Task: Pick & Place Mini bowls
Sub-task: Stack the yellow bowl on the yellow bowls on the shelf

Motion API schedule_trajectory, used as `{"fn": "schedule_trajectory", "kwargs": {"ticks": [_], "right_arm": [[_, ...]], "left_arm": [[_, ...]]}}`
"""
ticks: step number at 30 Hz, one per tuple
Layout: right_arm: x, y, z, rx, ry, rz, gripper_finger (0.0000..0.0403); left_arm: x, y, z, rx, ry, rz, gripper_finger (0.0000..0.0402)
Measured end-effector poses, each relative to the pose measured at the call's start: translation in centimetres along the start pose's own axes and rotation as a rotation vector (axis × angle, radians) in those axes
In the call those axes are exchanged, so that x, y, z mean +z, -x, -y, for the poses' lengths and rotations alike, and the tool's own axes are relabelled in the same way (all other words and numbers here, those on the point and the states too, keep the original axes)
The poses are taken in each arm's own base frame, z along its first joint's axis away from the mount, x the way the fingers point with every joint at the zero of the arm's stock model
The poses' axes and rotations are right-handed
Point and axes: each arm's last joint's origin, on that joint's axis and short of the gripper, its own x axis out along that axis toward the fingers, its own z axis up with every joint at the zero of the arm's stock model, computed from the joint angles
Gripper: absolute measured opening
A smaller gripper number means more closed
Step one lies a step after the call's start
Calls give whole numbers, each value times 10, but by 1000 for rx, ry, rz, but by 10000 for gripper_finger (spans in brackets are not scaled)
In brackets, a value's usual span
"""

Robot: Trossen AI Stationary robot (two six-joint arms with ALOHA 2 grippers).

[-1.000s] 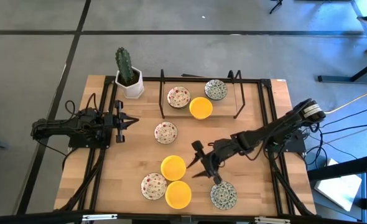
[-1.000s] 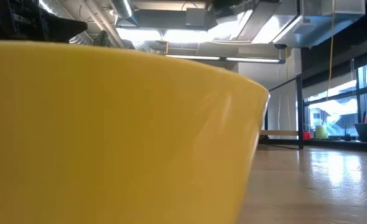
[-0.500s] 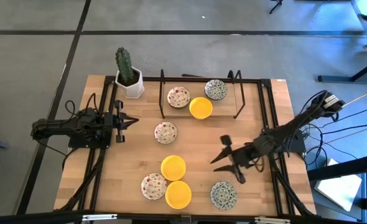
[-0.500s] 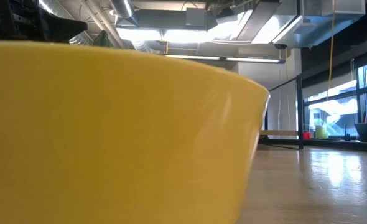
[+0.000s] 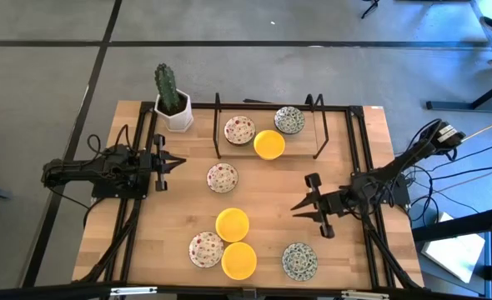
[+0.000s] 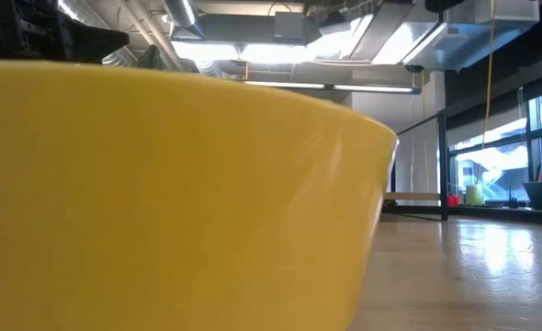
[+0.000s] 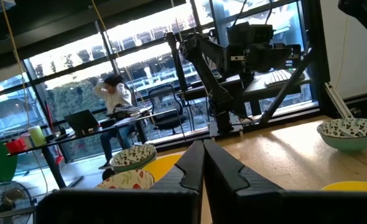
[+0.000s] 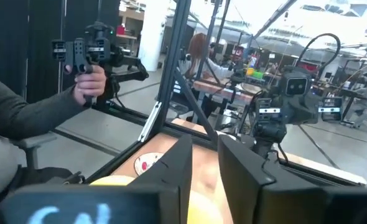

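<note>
Pale wood planks make up the table [image 5: 346, 142], seen from above, with a black wire rack [image 5: 267, 107] along its far edge and a cactus in a white pot [image 5: 173, 104] at the far left corner. My left gripper [image 5: 168, 162] rests at the left side, fingers pressed flat together. My right gripper [image 5: 303, 207] hovers right of centre, pointing across the table towards the left arm; its fingers [image 8: 236, 165] stand narrowly parted with nothing between them. Eight mini bowls are in sight. Three sit in the rack: a red-speckled bowl [image 5: 239, 129], a grey-green bowl [image 5: 289, 119] and a yellow bowl [image 5: 268, 144]. A second speckled bowl [image 5: 222, 177] lies mid-table. Four cluster near the front edge: a yellow bowl by the centre [image 5: 232, 224], a front yellow bowl [image 5: 239, 260], a speckled front bowl [image 5: 205, 249] and a patterned front bowl [image 5: 298, 261]. The right arm is clearly nearer this cluster; the patterned one lies just frontward of my right fingers, the central yellow one ahead of them. Being round, the bowls have no long axis. The table-level view shows only a yellow bowl wall [image 6: 161, 202], while my right wrist view shows a person's hand [image 8: 89, 79] holding a controller.
</note>
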Motion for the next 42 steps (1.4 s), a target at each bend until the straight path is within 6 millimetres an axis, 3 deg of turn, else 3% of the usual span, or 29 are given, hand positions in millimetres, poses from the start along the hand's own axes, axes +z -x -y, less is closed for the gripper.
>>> {"fn": "schedule_trajectory", "kwargs": {"ticks": [35,39,42], "right_arm": [[-1,0,-1,11,7,-18,67],[5,7,2,23,-6,83,58],[-4,19,5,-25,-4,73,39]], "left_arm": [[1,0,-1,13,36,5,5],[0,0,-1,39,30,-3,2],[0,0,-1,42,28,-4,2]]}}
